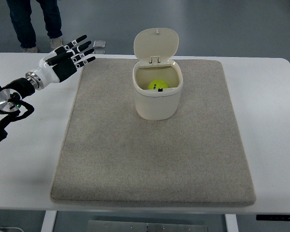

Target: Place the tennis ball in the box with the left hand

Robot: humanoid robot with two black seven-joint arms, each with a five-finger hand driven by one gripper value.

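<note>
White desk (275,145), near edge bare. A grey felt mat (154,159) covers most of it, likely there to stop things rolling and to soften contact.

Mid-mat, toward the far side: a cream box (157,99), really a small lidded bin, standing upright. Its flip lid (156,44) is tilted back on the rear hinge, which leaves the mouth clear from above. The tennis ball (158,86), yellow-green, lies inside on the bottom, well below the rim. Judged from that, the placing looks done.

Left arm enters from the left edge. The left hand (67,60) hangs over the far left corner of the mat, well apart from the box, fingers spread straight and holding nothing. An empty, extended hand off to the side fits a release already made; it also keeps the box mouth unobstructed.

Right arm not in view.

Far edge, beyond the desk: a small flat grey object (99,45), identity unclear, and a person's legs (36,21) on the floor.
</note>
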